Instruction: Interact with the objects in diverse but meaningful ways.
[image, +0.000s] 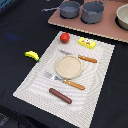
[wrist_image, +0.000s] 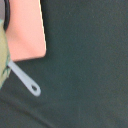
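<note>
Sitting like a dinner setting, the plate (image: 68, 66) is mid-mat, fork (image: 65, 80) and knife (image: 80, 57) beside it. Sausage (image: 60, 95), red fruit (image: 64, 37) and yellow box (image: 87, 43) ring it; the banana (image: 32, 55) lies off the mat. The gripper isn't visible, so I cannot tell its state.

Place setting on a striped mat (image: 35, 80)

A tan plate (image: 68, 66) sits mid-mat; knife (image: 80, 57) at twelve o'clock, fork (image: 65, 81) at six; two grey pots (image: 70, 8) beyond.
</note>
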